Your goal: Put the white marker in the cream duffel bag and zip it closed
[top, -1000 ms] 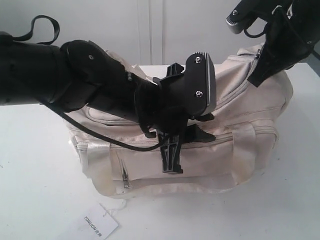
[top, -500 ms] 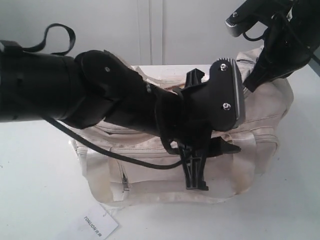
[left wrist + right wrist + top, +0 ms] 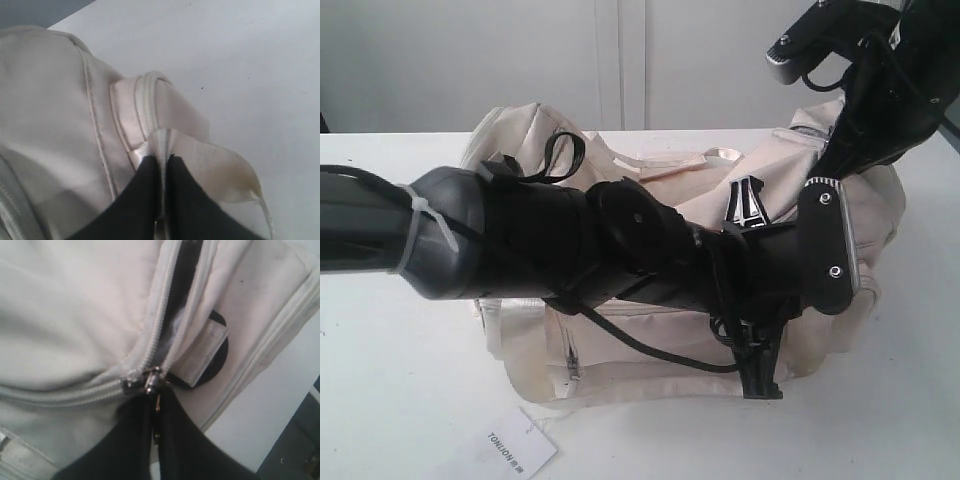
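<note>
Exterior view: the left arm [image 3: 570, 240] has swung rightward across the cream duffel bag [image 3: 610, 365] on the bench [image 3: 390, 400], its wrist now by the bag's right end, likely bracing for zipping. Left wrist view: the left tool [image 3: 164, 167] pinches a satin end tab [image 3: 210, 167]. Right wrist view: the right tool [image 3: 154, 410] pinches the zipper pull [image 3: 150, 381], teeth joined behind and a dark gap [image 3: 182, 265] ahead; the white marker is unseen, presumably inside.

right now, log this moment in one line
step: zipping bag | left gripper: shut on end tab | right gripper: shut on zipper pull | zipper: part open | marker: not visible
</note>
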`<state>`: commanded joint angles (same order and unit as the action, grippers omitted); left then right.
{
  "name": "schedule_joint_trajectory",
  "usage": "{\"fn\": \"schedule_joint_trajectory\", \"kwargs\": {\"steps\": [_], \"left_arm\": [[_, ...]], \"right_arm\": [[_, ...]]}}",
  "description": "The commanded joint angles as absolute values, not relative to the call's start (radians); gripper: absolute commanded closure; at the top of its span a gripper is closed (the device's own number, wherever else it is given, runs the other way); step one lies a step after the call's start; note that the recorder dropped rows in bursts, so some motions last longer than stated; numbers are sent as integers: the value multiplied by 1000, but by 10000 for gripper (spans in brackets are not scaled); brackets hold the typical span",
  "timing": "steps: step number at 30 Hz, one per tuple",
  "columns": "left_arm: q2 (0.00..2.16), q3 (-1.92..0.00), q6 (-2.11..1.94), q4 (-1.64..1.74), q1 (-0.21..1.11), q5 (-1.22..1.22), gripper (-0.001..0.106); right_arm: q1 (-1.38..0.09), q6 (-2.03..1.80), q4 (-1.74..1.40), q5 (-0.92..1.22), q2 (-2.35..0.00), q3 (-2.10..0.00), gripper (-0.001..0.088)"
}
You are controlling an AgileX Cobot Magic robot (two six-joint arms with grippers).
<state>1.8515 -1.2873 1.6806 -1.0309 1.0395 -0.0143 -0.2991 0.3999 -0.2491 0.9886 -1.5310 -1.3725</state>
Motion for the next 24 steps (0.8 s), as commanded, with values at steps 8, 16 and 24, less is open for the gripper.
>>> {"fn": "schedule_joint_trajectory", "kwargs": {"steps": [8, 16, 24], "left_arm": [[1852, -1287, 1681, -1020, 1039, -76, 1050], [1852, -1287, 1681, -964, 1039, -136, 1050], [1857, -1287, 1681, -925, 1039, -253, 1050]], "right_arm": [[-299, 396, -360, 849, -1531, -1373, 868], [-299, 359, -404, 776, -1568, -1373, 868], [-299, 335, -440, 684, -1568, -1373, 868]]}}
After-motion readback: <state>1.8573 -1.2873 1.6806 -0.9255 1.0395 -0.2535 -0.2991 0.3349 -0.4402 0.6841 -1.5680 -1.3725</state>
